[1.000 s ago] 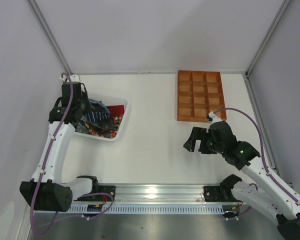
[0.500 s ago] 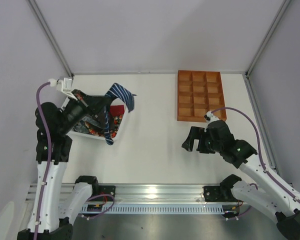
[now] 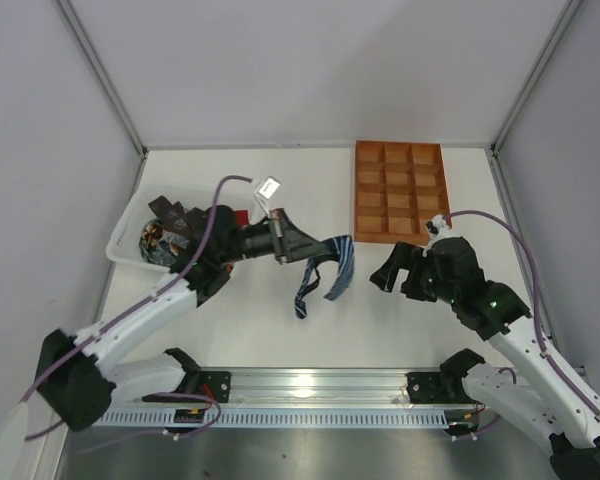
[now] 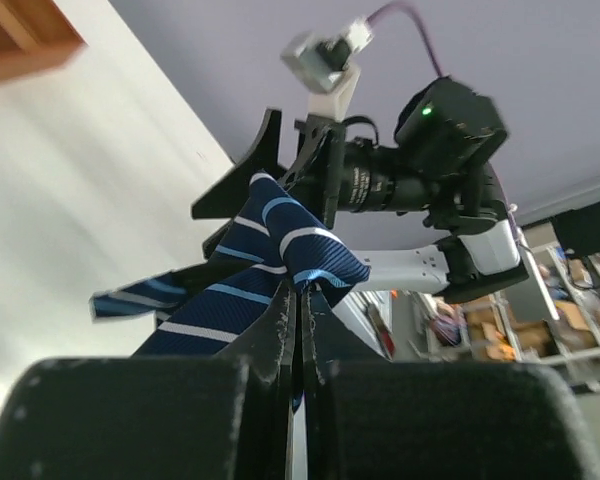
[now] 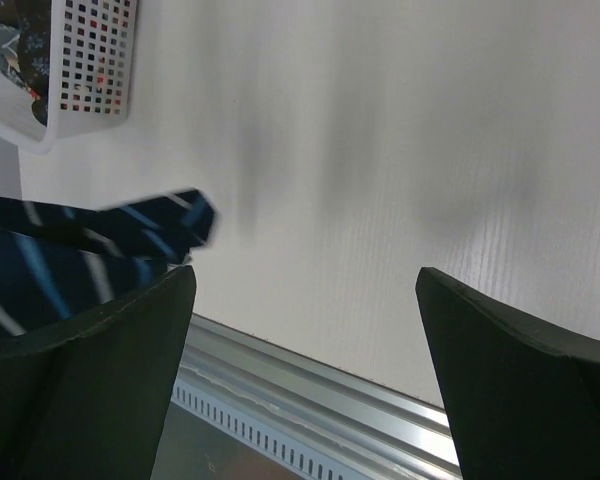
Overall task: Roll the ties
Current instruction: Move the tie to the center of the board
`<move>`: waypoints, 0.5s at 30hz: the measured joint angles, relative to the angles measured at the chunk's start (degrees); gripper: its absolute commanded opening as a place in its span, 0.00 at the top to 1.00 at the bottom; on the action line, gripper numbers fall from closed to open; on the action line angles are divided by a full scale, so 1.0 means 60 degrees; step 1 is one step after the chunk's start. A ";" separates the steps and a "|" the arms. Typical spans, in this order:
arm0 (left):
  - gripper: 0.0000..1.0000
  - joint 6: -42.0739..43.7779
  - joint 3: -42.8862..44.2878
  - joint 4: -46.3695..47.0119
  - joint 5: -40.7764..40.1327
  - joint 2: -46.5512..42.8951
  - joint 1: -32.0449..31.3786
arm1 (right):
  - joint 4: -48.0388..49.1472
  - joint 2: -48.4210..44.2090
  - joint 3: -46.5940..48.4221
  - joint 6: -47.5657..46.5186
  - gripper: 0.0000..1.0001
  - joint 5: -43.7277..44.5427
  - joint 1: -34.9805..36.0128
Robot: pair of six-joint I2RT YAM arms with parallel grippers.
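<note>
The navy striped tie (image 3: 342, 265) is pinched in the left gripper (image 3: 308, 249), its fingers (image 4: 276, 335) clenched on a fold. It is held dangling over the middle of the worktop (image 3: 310, 180), likely so it can be laid out for rolling. The left arm is stretched high toward 3 o'clock, away from the white basket (image 3: 118, 243), where other ties (image 3: 165, 238) lie. At 3 o'clock of the tie the right gripper (image 3: 388, 277) is poised, fingers (image 5: 90, 350) spread and nothing held, presumably to take 1 free end.
</note>
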 measured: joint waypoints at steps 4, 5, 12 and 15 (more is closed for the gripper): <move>1.00 -0.0750 -0.0084 0.1559 -0.0055 0.1650 -0.0903 | -0.0266 -0.0244 0.0160 0.0091 0.00 0.0233 -0.0259; 1.00 -0.0914 -0.0270 0.1931 -0.0124 0.1800 -0.0984 | -0.0335 -0.0357 0.0175 0.0124 0.00 0.0273 -0.0306; 0.61 -0.0488 -0.1996 0.0790 -0.2076 0.0557 -0.0954 | -0.0503 -0.0557 0.0171 0.0229 0.00 -0.0073 -0.0386; 0.27 -0.0025 -0.2495 -0.0962 -0.3439 -0.0747 -0.0954 | -0.0430 -0.0368 -0.0069 0.0237 0.01 -0.0346 -0.0295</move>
